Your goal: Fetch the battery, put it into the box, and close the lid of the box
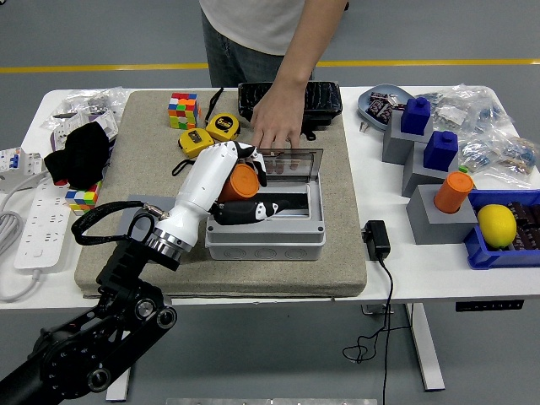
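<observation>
You're in a robotics lab: a grey floor with a yellow line (101, 67), a white height-adjustable bench (439, 291), and bagged electronic parts (494, 139) at its far-right corner.

The left hand (234, 181) holds the battery (240, 181) over the open box (265, 228), tape measures (209, 133) behind its fingers (253, 209), a person's hand (277, 126) behind-right.

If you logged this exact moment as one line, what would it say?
left robot hand: shut on orange battery, over open grey box | person's hand: on raised lid | right robot hand: not in view
</observation>
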{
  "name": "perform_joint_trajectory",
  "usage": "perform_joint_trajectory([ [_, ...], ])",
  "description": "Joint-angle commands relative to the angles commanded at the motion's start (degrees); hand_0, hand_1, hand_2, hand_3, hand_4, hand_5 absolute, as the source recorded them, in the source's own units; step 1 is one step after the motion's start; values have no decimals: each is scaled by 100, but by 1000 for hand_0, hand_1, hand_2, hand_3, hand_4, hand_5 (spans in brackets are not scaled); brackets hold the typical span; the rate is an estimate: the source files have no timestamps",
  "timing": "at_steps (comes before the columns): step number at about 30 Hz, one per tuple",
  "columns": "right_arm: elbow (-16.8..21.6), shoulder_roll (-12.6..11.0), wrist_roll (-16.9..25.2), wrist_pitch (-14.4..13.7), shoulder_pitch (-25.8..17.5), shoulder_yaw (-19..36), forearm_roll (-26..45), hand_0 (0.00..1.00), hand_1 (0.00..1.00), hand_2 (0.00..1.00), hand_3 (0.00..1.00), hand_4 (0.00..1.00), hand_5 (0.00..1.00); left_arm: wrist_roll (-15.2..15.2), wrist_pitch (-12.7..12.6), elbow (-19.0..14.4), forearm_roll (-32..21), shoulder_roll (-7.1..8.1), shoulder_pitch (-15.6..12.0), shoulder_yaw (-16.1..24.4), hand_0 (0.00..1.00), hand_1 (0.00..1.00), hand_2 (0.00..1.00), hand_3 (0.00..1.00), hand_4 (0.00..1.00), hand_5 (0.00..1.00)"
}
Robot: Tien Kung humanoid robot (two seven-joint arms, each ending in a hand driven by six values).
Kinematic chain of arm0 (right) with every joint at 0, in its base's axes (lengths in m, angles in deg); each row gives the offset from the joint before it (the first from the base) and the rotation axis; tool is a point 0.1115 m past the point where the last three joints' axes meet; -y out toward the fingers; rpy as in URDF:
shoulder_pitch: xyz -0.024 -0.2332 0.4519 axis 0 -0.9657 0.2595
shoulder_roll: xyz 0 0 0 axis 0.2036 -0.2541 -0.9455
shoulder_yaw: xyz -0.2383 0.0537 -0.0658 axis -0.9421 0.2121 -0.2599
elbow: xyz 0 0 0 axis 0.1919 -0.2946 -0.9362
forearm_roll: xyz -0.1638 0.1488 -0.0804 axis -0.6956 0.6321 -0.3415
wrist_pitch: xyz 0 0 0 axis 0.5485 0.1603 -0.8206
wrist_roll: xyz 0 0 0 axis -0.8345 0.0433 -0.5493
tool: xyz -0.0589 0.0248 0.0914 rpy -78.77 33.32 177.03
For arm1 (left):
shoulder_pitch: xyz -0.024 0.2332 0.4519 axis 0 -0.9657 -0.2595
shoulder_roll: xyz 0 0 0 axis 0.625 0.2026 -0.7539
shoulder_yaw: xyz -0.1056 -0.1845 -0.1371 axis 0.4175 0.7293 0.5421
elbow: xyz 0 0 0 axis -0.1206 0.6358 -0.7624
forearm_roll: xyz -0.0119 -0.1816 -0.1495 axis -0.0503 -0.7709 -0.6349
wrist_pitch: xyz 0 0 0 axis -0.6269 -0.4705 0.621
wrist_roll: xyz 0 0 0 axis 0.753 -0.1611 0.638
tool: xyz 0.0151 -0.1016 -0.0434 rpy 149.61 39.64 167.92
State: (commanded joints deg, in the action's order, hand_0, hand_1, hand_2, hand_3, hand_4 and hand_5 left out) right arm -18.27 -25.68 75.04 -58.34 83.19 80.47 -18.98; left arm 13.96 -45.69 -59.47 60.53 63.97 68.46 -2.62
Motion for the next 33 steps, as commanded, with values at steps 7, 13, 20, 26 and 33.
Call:
perform_joint_trajectory([
  [7, 0, 8, -11, -3, -12, 14, -33, 917, 887, 829, 843, 998, 998, 165, -114, 326, -361, -18, 215, -391, 17, 2, 15, 23, 998, 127],
  [13, 0, 13, -11, -3, 7, 2, -34, 917, 887, 829, 844, 998, 998, 329, -225, 679, -620, -56, 440, -646, 19, 2, 14, 22, 998, 143],
  [20, 0, 12, -21, -10, 10, 29, -68, 918, 887, 829, 844, 998, 998, 477, -323, 1115, -896, -169, 684, -738, 21, 2, 13, 16, 998, 170],
  [26, 0, 18, -17, -3, 27, -14, -54, 918, 887, 829, 844, 998, 998, 576, -383, 1551, -1076, -281, 906, -840, 20, 2, 13, 14, 998, 182],
  [33, 0, -6, -28, -8, 45, -14, -78, 918, 888, 829, 843, 998, 998, 644, -395, 1911, -1147, -384, 1133, -862, 18, 2, 12, 14, 998, 194],
])
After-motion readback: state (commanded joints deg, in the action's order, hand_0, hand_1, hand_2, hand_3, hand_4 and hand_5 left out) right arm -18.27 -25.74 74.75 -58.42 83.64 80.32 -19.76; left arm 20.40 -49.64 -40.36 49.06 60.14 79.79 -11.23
